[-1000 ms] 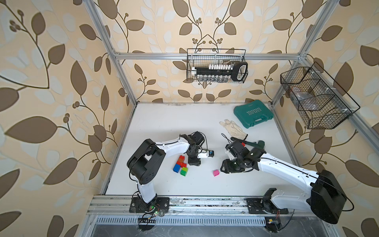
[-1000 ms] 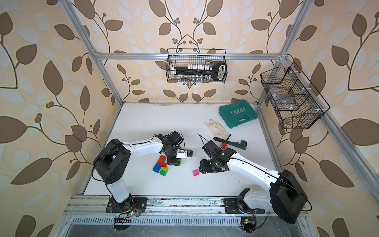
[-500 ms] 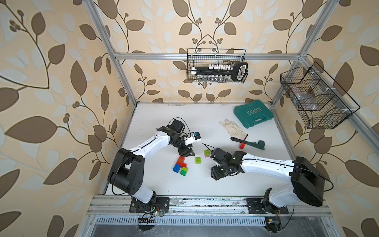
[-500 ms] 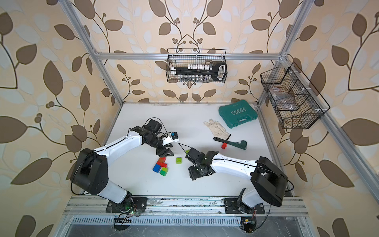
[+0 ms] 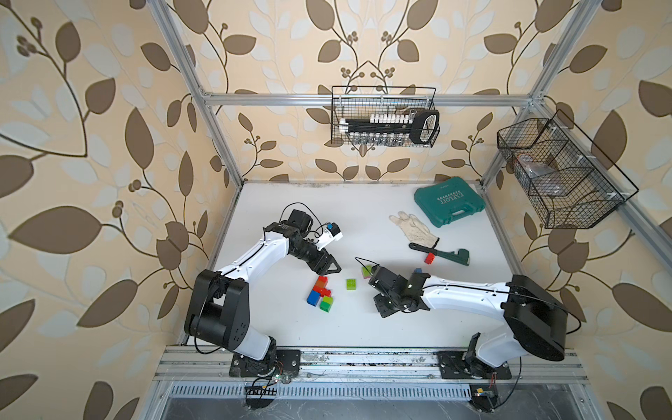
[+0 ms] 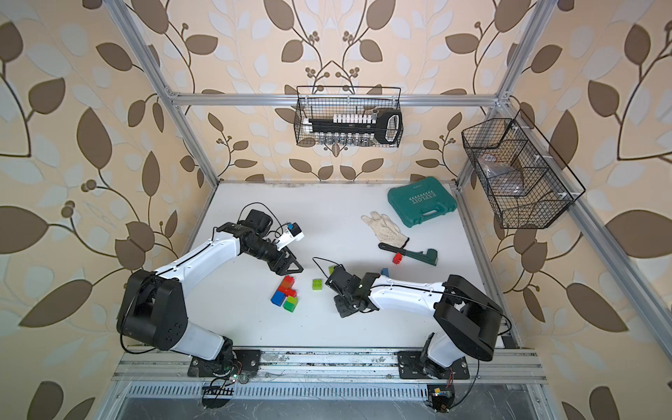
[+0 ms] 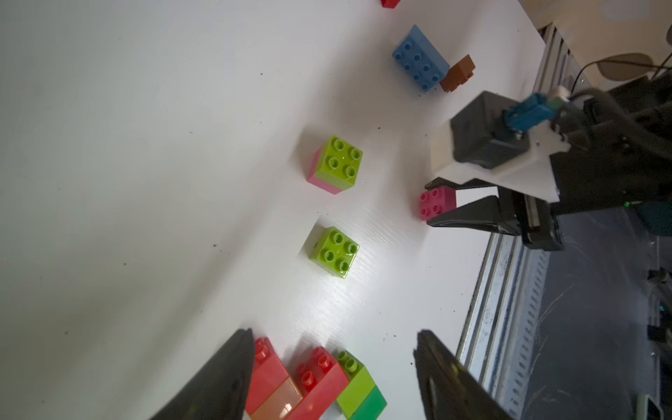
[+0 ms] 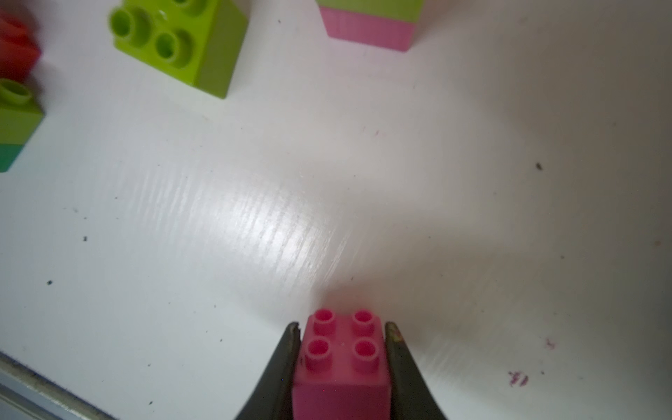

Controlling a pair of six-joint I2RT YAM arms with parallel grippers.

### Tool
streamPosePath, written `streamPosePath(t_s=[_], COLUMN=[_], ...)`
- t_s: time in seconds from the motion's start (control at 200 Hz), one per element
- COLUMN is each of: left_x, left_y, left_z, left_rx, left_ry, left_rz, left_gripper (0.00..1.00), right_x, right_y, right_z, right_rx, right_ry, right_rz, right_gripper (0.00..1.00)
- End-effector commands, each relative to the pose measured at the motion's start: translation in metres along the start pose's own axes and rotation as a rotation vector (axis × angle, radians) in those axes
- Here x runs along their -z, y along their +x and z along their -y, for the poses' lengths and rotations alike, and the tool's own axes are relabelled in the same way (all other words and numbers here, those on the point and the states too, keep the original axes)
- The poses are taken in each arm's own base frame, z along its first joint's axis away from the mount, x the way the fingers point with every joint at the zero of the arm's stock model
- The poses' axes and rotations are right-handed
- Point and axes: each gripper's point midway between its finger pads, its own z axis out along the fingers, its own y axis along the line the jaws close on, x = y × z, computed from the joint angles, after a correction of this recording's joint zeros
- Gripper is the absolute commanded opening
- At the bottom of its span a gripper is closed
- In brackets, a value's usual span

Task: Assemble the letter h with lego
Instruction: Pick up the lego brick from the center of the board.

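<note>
R pincer (image 8: 342, 329) snug round 1 pink brick (image 8: 342, 378)

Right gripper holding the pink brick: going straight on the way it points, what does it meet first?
Can't be sure: the right gripper, shut on the pink brick, has bare table by it, but its tilt is hard to judge, so the brick might meet the table first or might not.

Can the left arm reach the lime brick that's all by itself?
Probably yes. The lime brick sits close to the open left gripper, with nothing between them; the right gripper, holding a pink brick, is off to one side.
</note>
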Motion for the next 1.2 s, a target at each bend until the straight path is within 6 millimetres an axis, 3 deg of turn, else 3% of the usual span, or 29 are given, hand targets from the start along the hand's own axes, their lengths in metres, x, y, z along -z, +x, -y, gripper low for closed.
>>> streamPosePath(t_s=[0.0, 0.185, 0.335, 0.495, 0.87, 0.965, 1.105, 1.195], left_x=[0.005, 0.003, 0.005, 0.003, -0.013, -0.016, -0.016, -0.013], left_y=[-0.013, -0.028, -0.035, -0.043, -0.031, -0.028, -0.032, -0.034], left_z=[0.003, 0.022, 0.045, 0.073, 0.098, 0.101, 0.105, 0.108], left_rx=[0.155, 0.404, 0.472, 0.453, 0.335, 0.333, 0.333, 0.322], left_ry=[0.018, 0.198, 0.331, 0.403, 0.369, 0.376, 0.402, 0.418], left_rz=[0.009, -0.063, -0.092, -0.118, -0.220, -0.241, -0.245, -0.240], left_gripper=[0.72, 0.66, 0.67, 0.70, 0.67, 0.59, 0.37, 0.29], right_x=[0.023, 0.066, 0.091, 0.097, 0.107, 0.111, 0.116, 0.116], right_y=[-0.024, -0.067, -0.098, -0.116, -0.131, -0.132, -0.132, -0.132], right_z=[-0.014, -0.040, -0.058, -0.067, -0.062, -0.061, -0.067, -0.067], right_rx=[0.059, 0.165, 0.237, 0.312, 0.321, 0.318, 0.330, 0.332], right_ry=[-0.048, -0.139, -0.184, -0.157, -0.082, -0.086, -0.122, -0.124], right_rz=[0.171, 0.483, 0.665, 0.745, 0.797, 0.809, 0.825, 0.825], right_gripper=[0.29, 0.27, 0.26, 0.26, 0.26, 0.26, 0.26, 0.27])
